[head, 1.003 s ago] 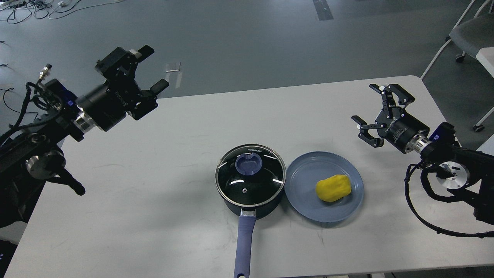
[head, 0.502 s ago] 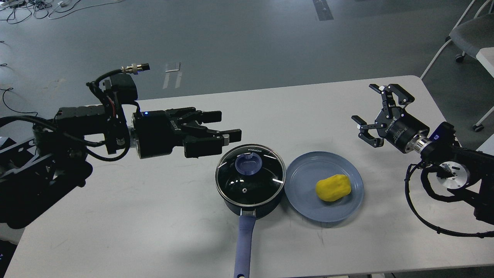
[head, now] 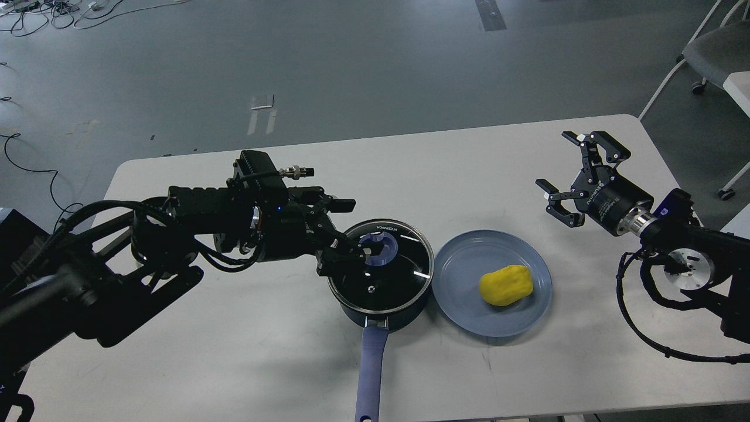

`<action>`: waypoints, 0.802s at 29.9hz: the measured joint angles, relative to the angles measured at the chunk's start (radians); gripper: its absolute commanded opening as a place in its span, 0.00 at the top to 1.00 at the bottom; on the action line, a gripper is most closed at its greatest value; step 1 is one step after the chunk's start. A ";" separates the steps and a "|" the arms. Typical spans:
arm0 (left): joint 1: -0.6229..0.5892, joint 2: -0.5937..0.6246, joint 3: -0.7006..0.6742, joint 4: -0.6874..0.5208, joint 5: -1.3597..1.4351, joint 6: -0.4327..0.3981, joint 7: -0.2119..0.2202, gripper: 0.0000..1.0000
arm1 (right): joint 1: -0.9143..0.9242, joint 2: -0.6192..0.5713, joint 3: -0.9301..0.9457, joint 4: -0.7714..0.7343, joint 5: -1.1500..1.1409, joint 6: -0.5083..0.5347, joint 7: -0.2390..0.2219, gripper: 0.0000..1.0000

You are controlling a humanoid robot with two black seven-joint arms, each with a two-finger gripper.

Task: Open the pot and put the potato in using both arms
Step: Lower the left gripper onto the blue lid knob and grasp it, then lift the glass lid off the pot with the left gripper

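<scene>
Clearly the left gripper (head: 351, 231) is nearer: its fingers, spread open, flank the blue knob (head: 378, 247) from the left. The pot (head: 380, 272) sits lidded mid-desk, handle pointing near. Right gripper (head: 565, 176) hovers open, far-right of the potato (head: 506, 285) on its plate (head: 463, 305).

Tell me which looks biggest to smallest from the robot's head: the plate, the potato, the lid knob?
1. Flat round blue-grey plate, biggest.
2. Lumpy bright yellow toy potato.
3. Round blue knob on the glass lid, smallest, though partly hidden behind the left end effector.
</scene>
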State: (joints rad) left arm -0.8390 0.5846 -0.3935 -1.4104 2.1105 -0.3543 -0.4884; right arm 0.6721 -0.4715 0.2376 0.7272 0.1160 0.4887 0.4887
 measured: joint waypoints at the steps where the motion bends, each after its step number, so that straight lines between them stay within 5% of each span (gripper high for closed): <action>1: 0.002 -0.005 0.007 0.000 0.000 0.000 0.000 0.03 | 0.000 0.000 0.000 0.000 0.000 0.000 0.000 0.00; 13: 0.020 -0.039 0.022 0.021 0.014 0.001 0.000 0.06 | 0.005 -0.001 0.000 0.000 -0.001 0.000 0.000 0.00; 24: 0.020 -0.066 0.022 0.052 0.033 0.001 0.000 0.32 | 0.003 -0.001 0.000 0.001 0.000 0.000 0.000 0.00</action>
State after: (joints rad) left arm -0.8191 0.5187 -0.3712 -1.3585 2.1439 -0.3535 -0.4888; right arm 0.6750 -0.4725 0.2378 0.7285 0.1158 0.4887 0.4887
